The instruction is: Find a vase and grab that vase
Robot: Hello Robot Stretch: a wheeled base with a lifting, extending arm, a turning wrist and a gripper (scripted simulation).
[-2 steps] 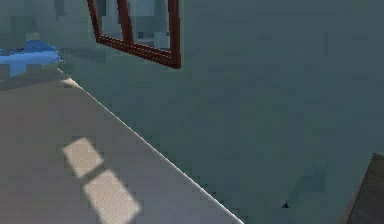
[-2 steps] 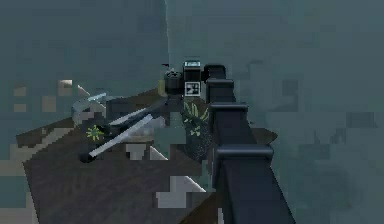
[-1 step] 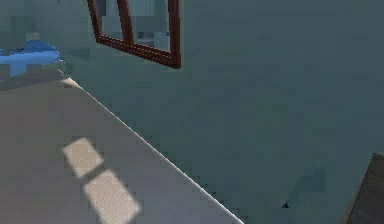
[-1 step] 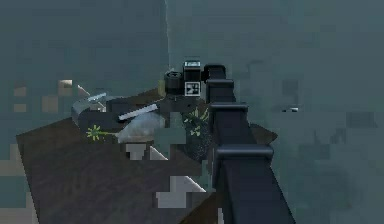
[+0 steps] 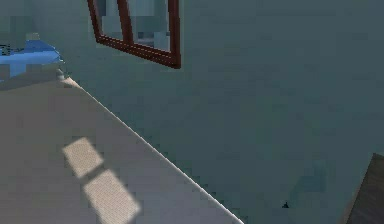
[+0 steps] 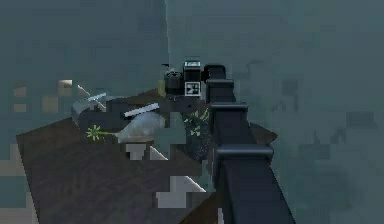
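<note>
In the arm side view my dark arm (image 6: 235,150) rises from the bottom edge over a dark wooden table (image 6: 75,170). Its white marker squares (image 6: 190,86) stand at the far end, with the gripper (image 6: 170,80) just left of them. On the table below and left of the gripper lies a pale grey rounded thing (image 6: 140,123); its shape is too vague to call it a vase. Small green sprigs (image 6: 95,132) show beside it. I cannot tell whether the gripper holds anything.
A grey boxy object (image 6: 88,100) sits at the table's far left. Teal walls stand behind the table. The forward view has a red-brown framed window (image 5: 135,30), pale floor (image 5: 60,170) with sunlit patches, a blue object (image 5: 25,58) at the left and a dark furniture corner (image 5: 368,195).
</note>
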